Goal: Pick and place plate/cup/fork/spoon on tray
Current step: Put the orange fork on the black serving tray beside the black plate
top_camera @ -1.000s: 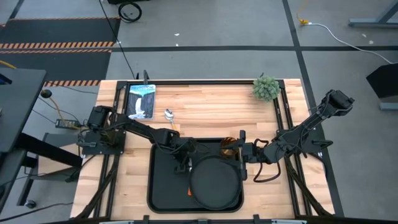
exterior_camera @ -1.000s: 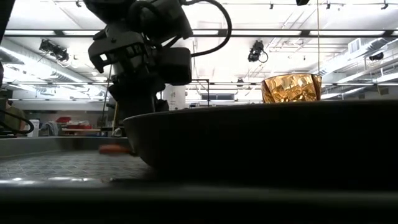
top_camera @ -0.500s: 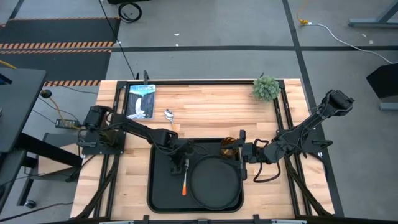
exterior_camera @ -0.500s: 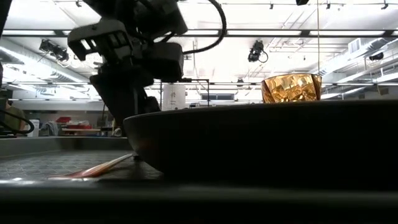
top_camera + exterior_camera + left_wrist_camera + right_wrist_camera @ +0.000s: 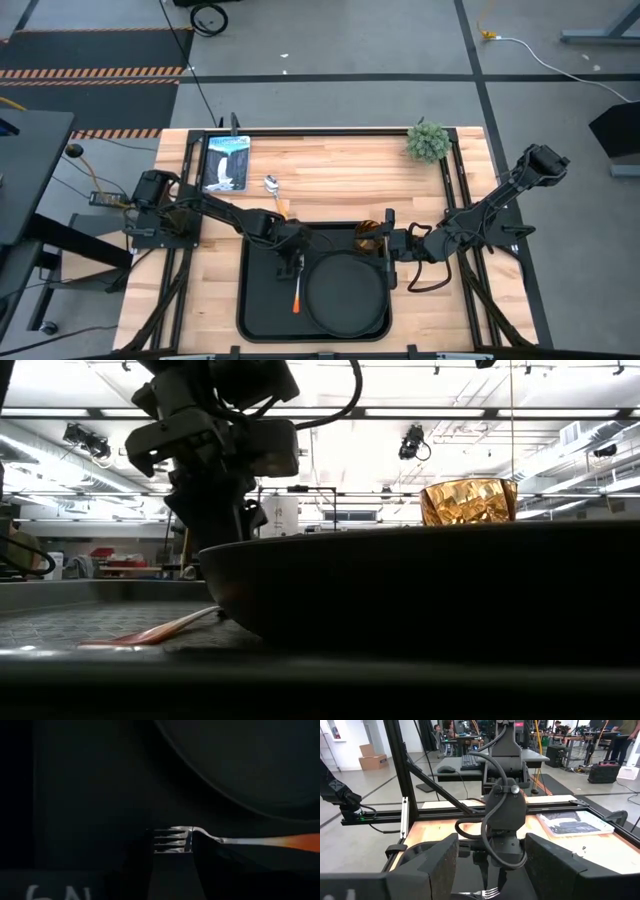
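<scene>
The black tray [image 5: 243, 300] lies at the table's near middle. The round black plate [image 5: 345, 290] sits on its right part. The amber cup [image 5: 367, 238] stands upright at the tray's far right; it also shows in the low view [image 5: 468, 501]. The fork [image 5: 297, 292] lies flat on the tray left of the plate. My left gripper [image 5: 291, 265] is open just above the fork's tines [image 5: 172, 840], a finger on either side, not touching. The spoon [image 5: 272, 186] lies on the table beyond the tray. My right gripper [image 5: 388, 248] is open beside the cup's right.
A small green plant [image 5: 428, 141] stands at the table's far right and a picture booklet [image 5: 226, 162] lies at the far left. Bare wood shows between them. People and desks show in the room beyond in the right wrist view.
My left gripper has let go of the fork. The fork hung level above the tray a second ago and now lies flat on the tray left of the plate. The gripper has since risen a little above it.
</scene>
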`<action>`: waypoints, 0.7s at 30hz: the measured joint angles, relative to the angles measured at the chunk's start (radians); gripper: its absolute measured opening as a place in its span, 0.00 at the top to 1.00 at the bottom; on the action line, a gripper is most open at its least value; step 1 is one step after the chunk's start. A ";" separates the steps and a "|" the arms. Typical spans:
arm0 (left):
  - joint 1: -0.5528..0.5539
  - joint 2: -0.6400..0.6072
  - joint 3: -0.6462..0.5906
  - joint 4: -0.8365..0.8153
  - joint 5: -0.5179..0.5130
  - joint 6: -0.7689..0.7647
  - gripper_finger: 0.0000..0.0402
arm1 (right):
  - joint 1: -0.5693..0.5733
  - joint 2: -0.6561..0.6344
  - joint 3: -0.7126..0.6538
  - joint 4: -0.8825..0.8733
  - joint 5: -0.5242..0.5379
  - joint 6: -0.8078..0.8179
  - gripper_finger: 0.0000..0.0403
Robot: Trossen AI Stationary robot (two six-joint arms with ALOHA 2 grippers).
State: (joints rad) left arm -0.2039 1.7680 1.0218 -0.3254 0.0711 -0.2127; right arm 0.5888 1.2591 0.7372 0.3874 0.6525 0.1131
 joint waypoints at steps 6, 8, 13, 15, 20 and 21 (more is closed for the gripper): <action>-0.002 0.001 0.000 0.069 0.024 0.014 0.66 | 0.000 0.000 0.000 0.000 0.000 0.000 0.41; -0.002 0.001 0.000 0.094 0.034 0.015 0.67 | 0.000 0.000 0.000 0.000 0.000 0.000 0.41; 0.001 0.001 0.000 0.127 -0.005 0.019 0.69 | 0.000 0.000 0.000 0.000 0.000 0.000 0.41; 0.006 0.001 0.000 0.123 -0.015 0.018 0.70 | 0.000 0.000 0.000 0.000 0.000 0.001 0.41; 0.033 0.015 0.000 0.104 -0.017 0.009 0.73 | 0.000 0.000 0.000 0.000 0.000 0.008 0.41; 0.038 0.019 -0.001 0.096 -0.017 0.002 0.73 | 0.000 0.000 0.000 0.000 0.000 0.009 0.41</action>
State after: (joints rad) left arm -0.1656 1.7869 1.0206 -0.2299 0.0538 -0.2102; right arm 0.5888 1.2591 0.7372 0.3874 0.6525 0.1221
